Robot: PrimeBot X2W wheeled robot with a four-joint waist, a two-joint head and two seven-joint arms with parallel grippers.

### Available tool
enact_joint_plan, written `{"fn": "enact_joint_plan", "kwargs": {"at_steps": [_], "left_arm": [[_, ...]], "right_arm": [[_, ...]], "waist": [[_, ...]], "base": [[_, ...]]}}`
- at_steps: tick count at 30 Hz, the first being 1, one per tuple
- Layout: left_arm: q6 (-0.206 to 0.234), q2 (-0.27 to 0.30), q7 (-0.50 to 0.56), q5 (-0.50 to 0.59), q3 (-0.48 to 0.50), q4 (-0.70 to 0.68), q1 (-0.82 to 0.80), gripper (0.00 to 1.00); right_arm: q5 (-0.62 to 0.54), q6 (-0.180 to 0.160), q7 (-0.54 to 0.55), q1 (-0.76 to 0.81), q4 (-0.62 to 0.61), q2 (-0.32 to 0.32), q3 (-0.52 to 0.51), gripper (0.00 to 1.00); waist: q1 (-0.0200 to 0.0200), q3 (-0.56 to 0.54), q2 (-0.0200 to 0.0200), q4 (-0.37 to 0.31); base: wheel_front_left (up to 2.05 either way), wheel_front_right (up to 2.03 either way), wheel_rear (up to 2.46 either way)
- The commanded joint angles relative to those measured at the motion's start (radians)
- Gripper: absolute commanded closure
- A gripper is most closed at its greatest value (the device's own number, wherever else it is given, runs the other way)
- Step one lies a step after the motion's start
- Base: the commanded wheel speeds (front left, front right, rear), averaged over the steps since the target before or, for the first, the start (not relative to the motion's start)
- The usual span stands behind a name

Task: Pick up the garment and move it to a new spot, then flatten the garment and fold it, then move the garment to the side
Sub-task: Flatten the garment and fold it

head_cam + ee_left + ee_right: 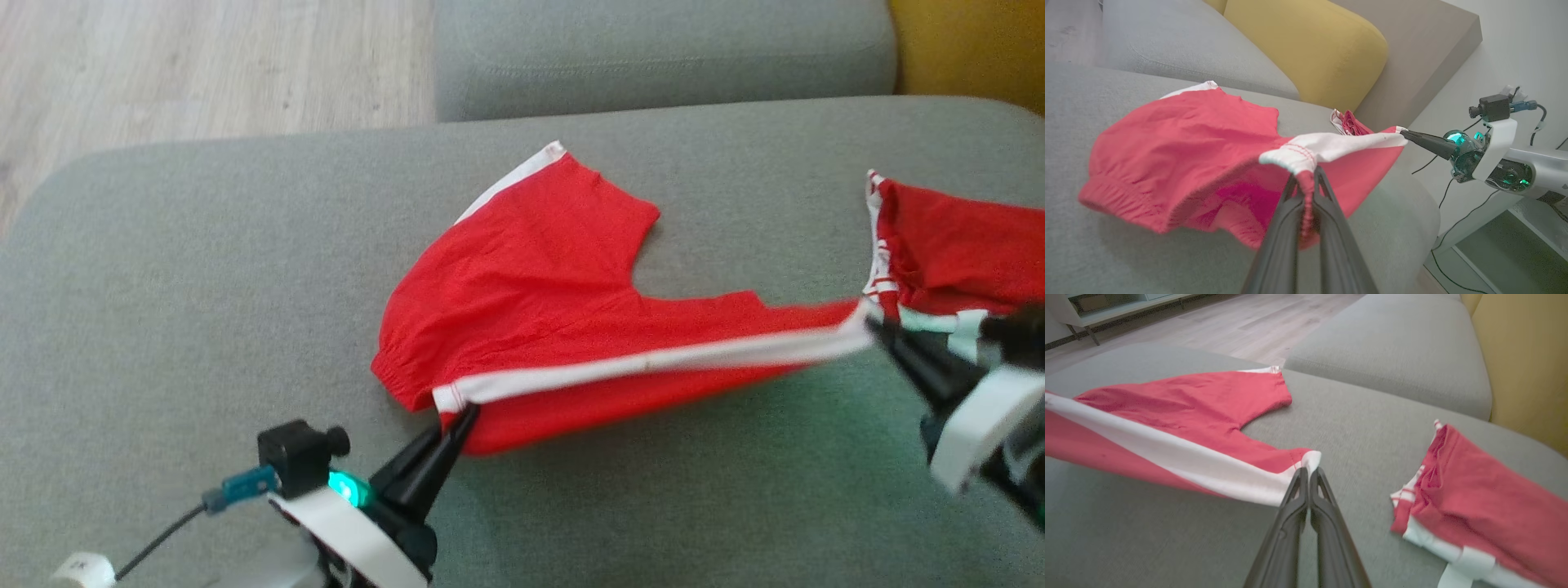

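The garment (539, 278) is a pair of red shorts with white side stripes, spread on the grey sofa cushion (204, 286). My left gripper (467, 413) is shut on its waistband corner at the white stripe, seen up close in the left wrist view (1306, 179). My right gripper (872, 323) is shut on the leg hem at the stripe's other end (1307, 470). The near edge hangs stretched between both grippers, lifted off the cushion, while the far leg (563, 188) lies flat.
A second red and white garment (955, 245) lies crumpled at the cushion's right, close behind my right gripper. Another grey cushion (661, 57) is beyond, a yellow pillow (1310, 49) at the far right. Wooden floor (204, 65) lies past the sofa's left edge.
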Motion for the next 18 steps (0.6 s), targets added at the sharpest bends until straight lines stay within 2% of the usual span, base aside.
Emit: {"fn": "enact_joint_plan", "kwargs": {"at_steps": [1, 8, 14, 18], "left_arm": [[0.002, 0.007, -0.013, 0.013, 0.071, -0.027, -0.042, 1.0], [0.002, -0.035, -0.013, 0.038, 0.171, -0.032, -0.078, 1.0], [0.002, -0.07, -0.013, 0.049, 0.204, -0.016, -0.106, 1.0], [0.002, -0.102, -0.013, 0.054, 0.202, 0.003, -0.135, 1.0]], "right_arm": [[-0.026, 0.007, 0.003, -0.053, -0.023, -0.032, -0.044, 1.0], [-0.129, 0.007, 0.037, -0.181, -0.024, 0.018, -0.13, 1.0], [-0.184, 0.007, 0.069, -0.285, 0.01, 0.051, -0.131, 1.0], [-0.208, 0.007, 0.098, -0.372, 0.046, 0.065, -0.085, 1.0]], "waist": [[0.0, 0.019, -0.0001, 0.011], [0.0, 0.083, -0.0001, 0.071], [0.0, 0.128, -0.0001, 0.128], [0.0, 0.17, -0.0001, 0.173]], "base": [[0.0, 0.0, 0.0], [0.0, 0.0, 0.0], [0.0, 0.0, 0.0], [0.0, 0.0, 0.0]]}}
